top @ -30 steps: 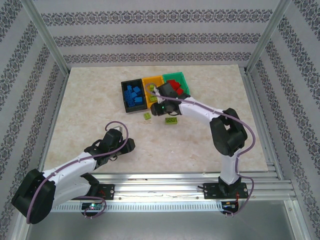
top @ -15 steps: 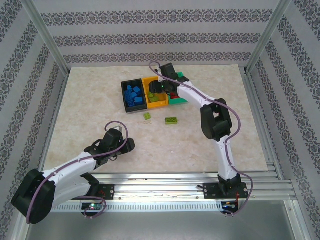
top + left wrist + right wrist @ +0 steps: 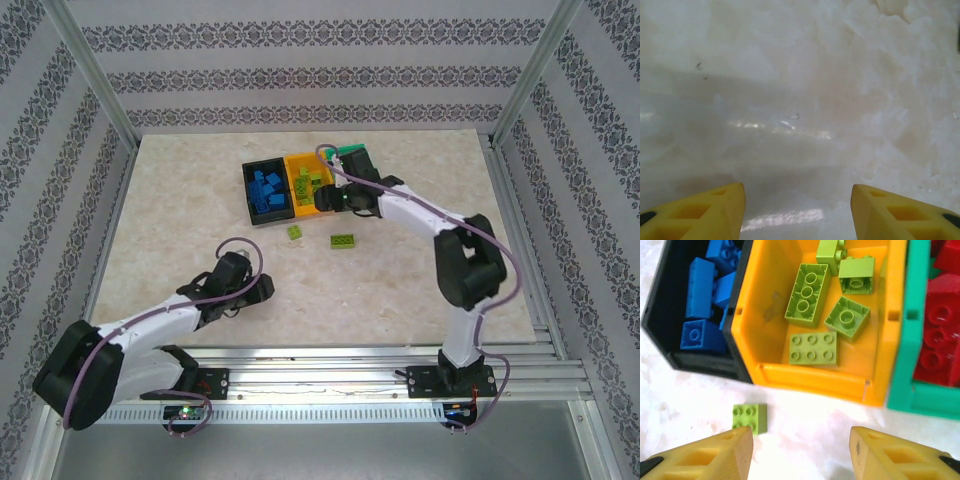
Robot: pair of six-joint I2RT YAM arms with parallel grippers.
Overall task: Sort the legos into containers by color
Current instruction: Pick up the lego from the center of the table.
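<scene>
Three containers stand side by side at the back middle. The black bin [image 3: 247, 190] [image 3: 700, 362] holds blue legos [image 3: 700, 280]. Several lime legos [image 3: 807, 287] lie in the orange-yellow bin [image 3: 298, 163] [image 3: 810, 377]. Red legos [image 3: 940, 335] fill the teal bin [image 3: 352, 152] [image 3: 902, 340], which my right arm partly hides from above. Two lime legos rest loose on the table, a small one [image 3: 295, 232] [image 3: 749, 418] and a longer one [image 3: 345, 240]. My right gripper [image 3: 322, 200] [image 3: 800, 455] hangs open and empty just in front of the orange-yellow bin. My left gripper [image 3: 262, 290] [image 3: 797, 210] is open over bare table.
The marble tabletop [image 3: 420, 270] is bounded by patterned walls and metal frame posts. The arm bases sit on the rail at the near edge.
The right gripper went from the loose legos up over the orange-yellow bin, opened, and has drawn back to the bin's near edge. The left arm shifted slightly.
</scene>
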